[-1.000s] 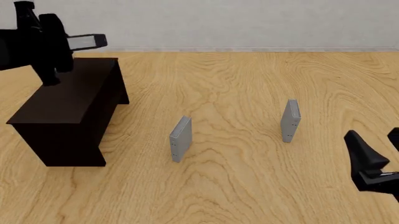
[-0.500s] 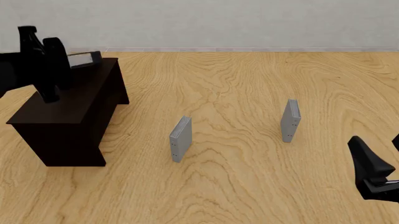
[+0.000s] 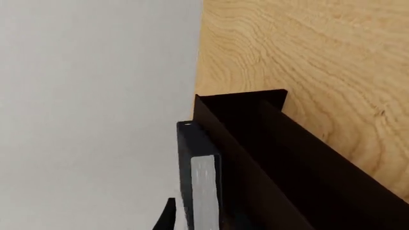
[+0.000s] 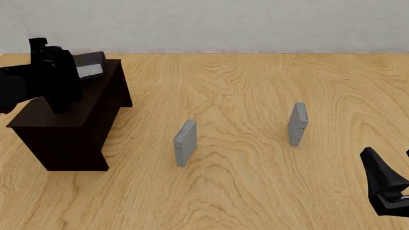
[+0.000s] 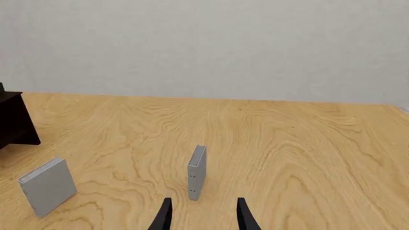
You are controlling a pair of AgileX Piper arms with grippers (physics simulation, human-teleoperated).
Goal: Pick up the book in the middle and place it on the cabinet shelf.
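Observation:
The book [image 4: 91,65], black with white page edges, lies low over the far end of the cabinet shelf [image 4: 64,112], at or just above its flat top. My left gripper [image 4: 78,68] is shut on it from the left. In the left wrist view the book [image 3: 203,189] sits right against the dark cabinet shelf [image 3: 275,158], and one dark fingertip [image 3: 167,216] shows beside it. My right gripper [image 4: 391,184] hangs open at the near right of the table, holding nothing; its fingers [image 5: 164,215] stand apart in the right wrist view.
Two thin grey books stand upright on the wooden table: one [image 4: 185,142] near the middle, one [image 4: 297,123] to the right. The right wrist view shows both grey books [image 5: 196,171] [image 5: 48,186]. A pale wall runs along the table's far edge.
My left arm has come down and slightly right, bringing the book from above the cabinet to its top. The right gripper has drifted lower toward the near edge.

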